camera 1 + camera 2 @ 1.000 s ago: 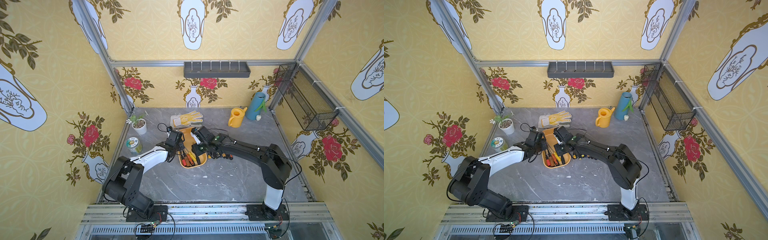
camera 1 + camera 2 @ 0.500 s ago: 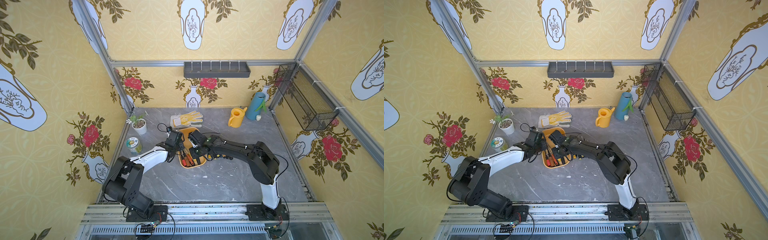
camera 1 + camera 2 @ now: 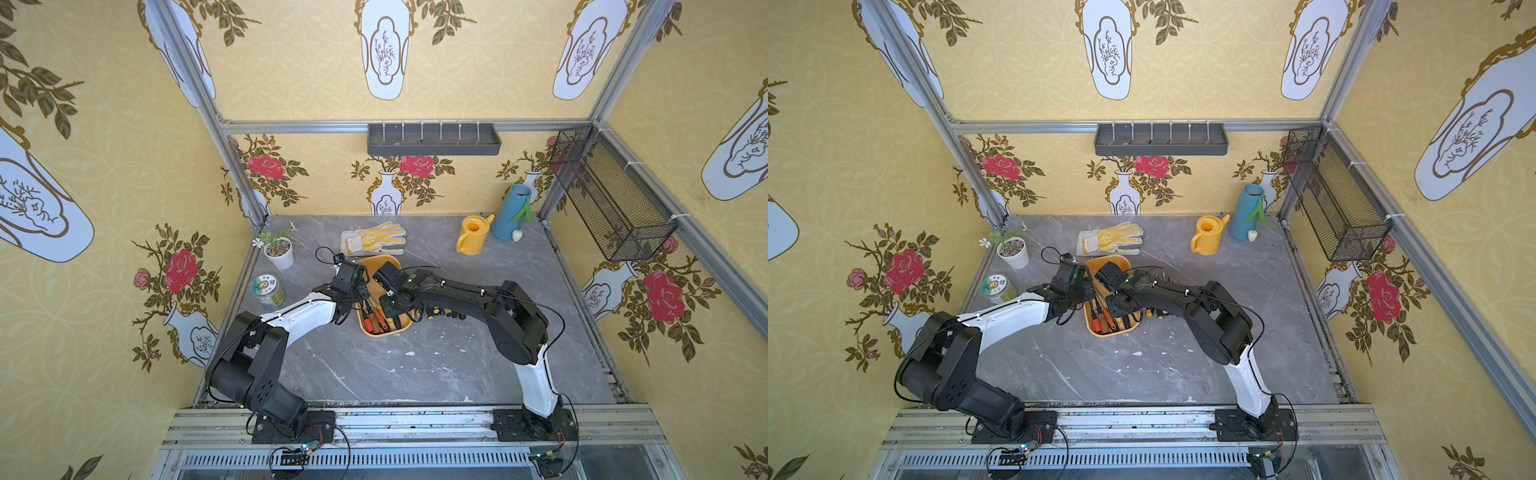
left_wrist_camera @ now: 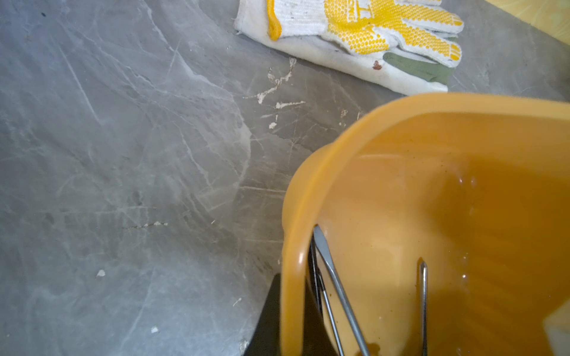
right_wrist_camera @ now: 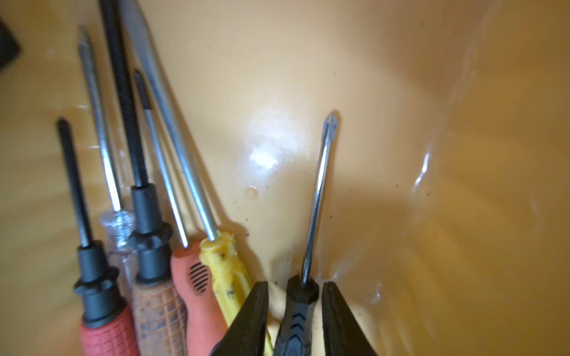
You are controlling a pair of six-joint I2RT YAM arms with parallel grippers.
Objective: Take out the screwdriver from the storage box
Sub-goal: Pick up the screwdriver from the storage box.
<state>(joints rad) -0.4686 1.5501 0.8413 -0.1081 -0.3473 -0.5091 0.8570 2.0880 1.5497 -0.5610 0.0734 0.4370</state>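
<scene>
The storage box [image 3: 384, 332] [image 3: 1113, 332] is a shallow orange tub at mid-table. My left gripper [image 3: 358, 300] [image 4: 291, 297] is shut on its left wall, one finger on either side of the rim [image 4: 401, 129]. Several screwdrivers [image 5: 197, 277] with red, orange and yellow handles lie bunched inside. Apart from them lies a black-handled screwdriver [image 5: 297, 317]. My right gripper [image 3: 392, 313] [image 5: 294, 292] is down in the box with its jaws on either side of that handle. They are narrowly open, with slim gaps showing.
A work glove [image 3: 374, 241] lies behind the box. A yellow watering can [image 3: 471, 237] and blue vase [image 3: 511, 212] stand back right. A plant pot [image 3: 279, 253] and tin [image 3: 267, 291] stand left. Small black-and-yellow items [image 3: 440, 313] lie under my right arm.
My right gripper has moved down into the box, and its jaws have narrowed around the black handle. The left gripper has stayed on the rim.
</scene>
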